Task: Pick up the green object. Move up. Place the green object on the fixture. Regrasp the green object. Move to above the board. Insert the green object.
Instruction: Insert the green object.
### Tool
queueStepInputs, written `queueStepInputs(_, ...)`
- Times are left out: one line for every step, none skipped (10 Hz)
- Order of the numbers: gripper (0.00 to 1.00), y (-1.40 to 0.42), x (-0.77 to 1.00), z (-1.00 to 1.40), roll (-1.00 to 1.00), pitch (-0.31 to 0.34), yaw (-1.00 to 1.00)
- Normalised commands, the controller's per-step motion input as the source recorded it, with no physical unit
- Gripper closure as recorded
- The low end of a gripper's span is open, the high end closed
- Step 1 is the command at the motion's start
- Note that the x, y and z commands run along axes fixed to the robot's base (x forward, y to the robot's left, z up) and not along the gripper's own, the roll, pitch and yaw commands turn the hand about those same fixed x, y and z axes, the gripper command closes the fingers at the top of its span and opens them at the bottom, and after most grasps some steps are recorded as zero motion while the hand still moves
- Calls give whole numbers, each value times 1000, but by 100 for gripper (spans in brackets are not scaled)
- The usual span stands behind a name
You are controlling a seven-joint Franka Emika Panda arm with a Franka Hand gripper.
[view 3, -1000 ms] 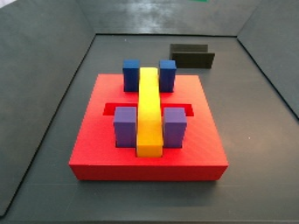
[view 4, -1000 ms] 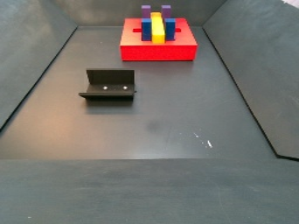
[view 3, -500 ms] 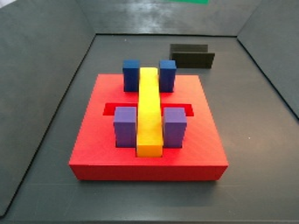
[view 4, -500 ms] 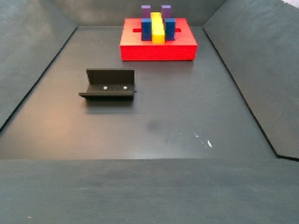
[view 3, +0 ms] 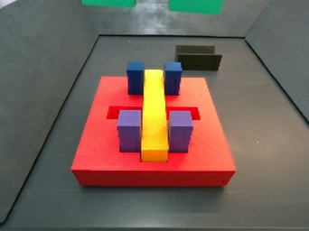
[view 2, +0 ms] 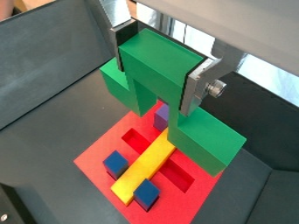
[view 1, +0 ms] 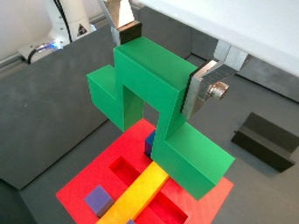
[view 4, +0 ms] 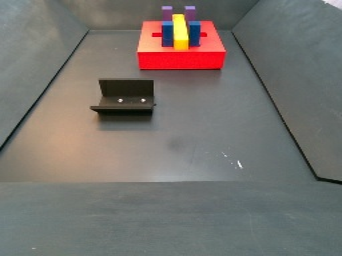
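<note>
The green object (view 1: pixel 158 105) has come into a side view's top edge (view 3: pixel 193 4) — gripper (view 1: pixel 156 59) clenched on it, high above the board (view 3: pixel 97 153). Descent for insertion looks under way.

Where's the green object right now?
The green object is clamped in the gripper, held in the air above the board, as both wrist views show.

end effector (view 2: pixel 160 66) clamping green object (view 2: pixel 160 89) high above board (view 2: pixel 187 182), fixture (view 4: pixel 124 98) on floor apart

Even soft light, sharp, faint floor glare.
</note>
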Motion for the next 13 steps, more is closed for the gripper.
queueStepInputs(100, -9, 40, -194, -69, -163, 0)
queueStepInputs(100, -49, 83, -266, 0, -153, 0)
queueStepInputs(100, -134, 146, -377, 0, -151, 66)
queueStepInputs(100, -134, 214, -466, 66, -129, 206)
queueStepInputs(100, -91, 291, -426, 131, -61, 254)
queueStepInputs(100, -46, 323, -371, 244, -11, 334)
queueStepInputs(100, -14, 286, -263, 383, 0, 480)
queueStepInputs(100, 0, 223, -246, 449, 0, 491)
queueStepInputs(100, 0, 100, -146, 500, -10, 494)
queueStepInputs(100, 0, 57, -77, 500, 0, 431)
queueStepInputs(100, -134, 0, -77, 500, 0, 263)
queueStepInputs(100, -271, -83, -183, 500, 0, 0)
queueStepInputs(100, -200, -143, -286, 217, 0, -131)
